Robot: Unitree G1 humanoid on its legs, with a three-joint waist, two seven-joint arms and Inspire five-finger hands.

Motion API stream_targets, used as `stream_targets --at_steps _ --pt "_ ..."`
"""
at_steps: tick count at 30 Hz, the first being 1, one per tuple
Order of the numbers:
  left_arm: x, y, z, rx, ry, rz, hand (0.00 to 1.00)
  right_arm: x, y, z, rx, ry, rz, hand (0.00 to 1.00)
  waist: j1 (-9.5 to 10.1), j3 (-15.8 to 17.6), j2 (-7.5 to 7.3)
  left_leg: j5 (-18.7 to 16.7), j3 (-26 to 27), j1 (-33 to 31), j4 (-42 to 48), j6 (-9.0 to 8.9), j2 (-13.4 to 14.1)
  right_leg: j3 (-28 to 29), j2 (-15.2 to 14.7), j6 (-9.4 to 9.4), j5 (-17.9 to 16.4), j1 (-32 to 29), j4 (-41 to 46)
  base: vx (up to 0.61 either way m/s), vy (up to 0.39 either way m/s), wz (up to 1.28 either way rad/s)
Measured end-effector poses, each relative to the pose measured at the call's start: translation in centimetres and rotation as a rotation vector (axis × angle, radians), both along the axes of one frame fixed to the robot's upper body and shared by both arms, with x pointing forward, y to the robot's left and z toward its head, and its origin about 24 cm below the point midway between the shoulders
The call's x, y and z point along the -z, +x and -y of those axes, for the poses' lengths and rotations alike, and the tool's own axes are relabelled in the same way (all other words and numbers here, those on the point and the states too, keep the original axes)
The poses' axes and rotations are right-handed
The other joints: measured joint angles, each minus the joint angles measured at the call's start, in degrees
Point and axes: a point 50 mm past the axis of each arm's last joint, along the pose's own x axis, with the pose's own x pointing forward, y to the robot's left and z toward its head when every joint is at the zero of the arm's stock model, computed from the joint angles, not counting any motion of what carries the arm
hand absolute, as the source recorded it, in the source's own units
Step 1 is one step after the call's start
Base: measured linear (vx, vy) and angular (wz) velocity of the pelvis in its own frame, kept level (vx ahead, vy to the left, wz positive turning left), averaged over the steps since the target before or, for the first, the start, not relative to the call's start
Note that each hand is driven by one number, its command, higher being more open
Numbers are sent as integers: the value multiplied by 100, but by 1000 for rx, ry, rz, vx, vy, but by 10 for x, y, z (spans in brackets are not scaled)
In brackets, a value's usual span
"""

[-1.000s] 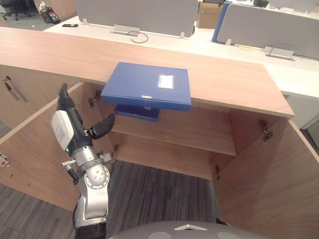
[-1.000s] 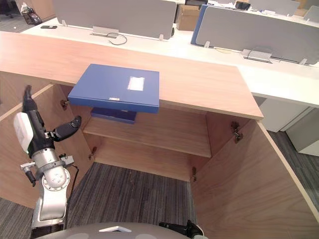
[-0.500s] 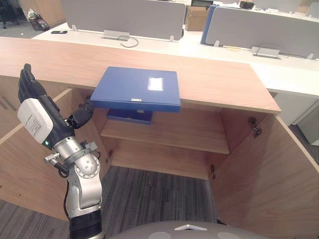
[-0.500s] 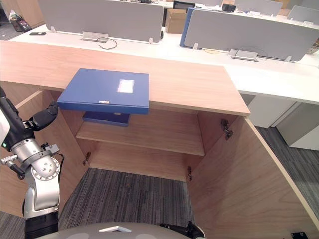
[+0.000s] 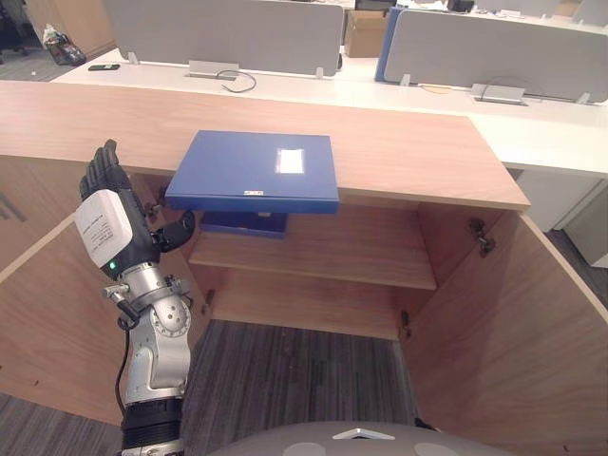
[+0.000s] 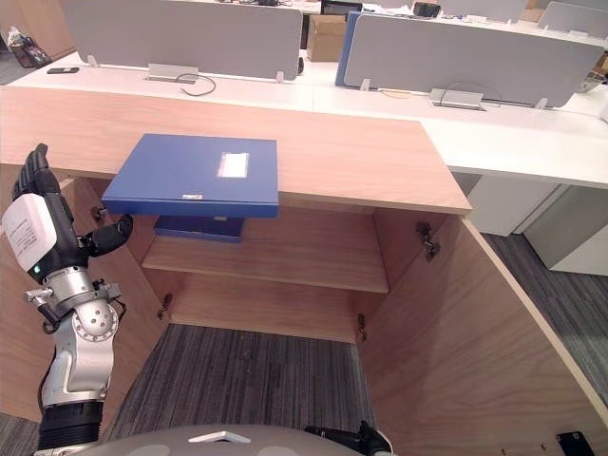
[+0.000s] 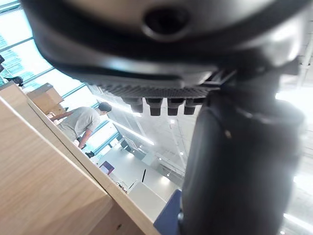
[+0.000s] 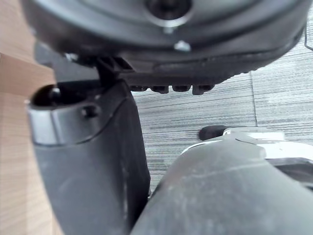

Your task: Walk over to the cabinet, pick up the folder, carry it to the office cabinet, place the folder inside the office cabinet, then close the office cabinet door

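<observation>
A blue folder (image 5: 255, 169) with a white label lies flat on the wooden cabinet top (image 5: 408, 152), its front edge hanging over the open compartment. A second blue folder (image 5: 245, 223) rests on the shelf (image 5: 323, 261) just below it. My left hand (image 5: 109, 214) is raised to the left of the folder, open, fingers straight up and thumb pointing at the folder's left corner without touching it. The left wrist view catches a corner of the folder (image 7: 168, 218) past the hand. My right hand (image 8: 93, 161) hangs open over the carpet, holding nothing.
Both cabinet doors stand wide open, the left door (image 5: 38, 304) behind my left arm and the right door (image 5: 518, 351) swung out. Grey desk dividers (image 5: 228, 28) and a white desk (image 5: 532, 133) lie behind the cabinet. A person (image 7: 80, 122) stands far off.
My left hand has risen from beside the left door and drifted right, closer to the folder's left corner. The view has shifted as I moved. The folder has stayed put.
</observation>
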Motion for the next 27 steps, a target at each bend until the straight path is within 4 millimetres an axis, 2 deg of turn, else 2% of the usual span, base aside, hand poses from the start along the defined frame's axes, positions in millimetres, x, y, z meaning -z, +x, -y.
stream_targets --at_steps 12,16,27 --pt "0 4 10 66 39 -26 100 0 3 -1 -23 -1 2 100 -4 17 -44 -2 -81 2 -1 -2 -6 -84 -2 15 15 104 -127 -3 -14 3" --pt "-3 7 14 108 107 -34 100 0 3 -1 -26 0 2 100 -19 22 -48 -2 -78 0 0 -2 -9 -84 -3 16 16 104 -128 0 0 0" --pt "-12 17 18 161 158 -16 100 0 3 -2 -42 0 0 100 -20 72 -95 -2 -58 1 0 -2 -13 -74 -5 18 25 97 -134 -3 -2 0"
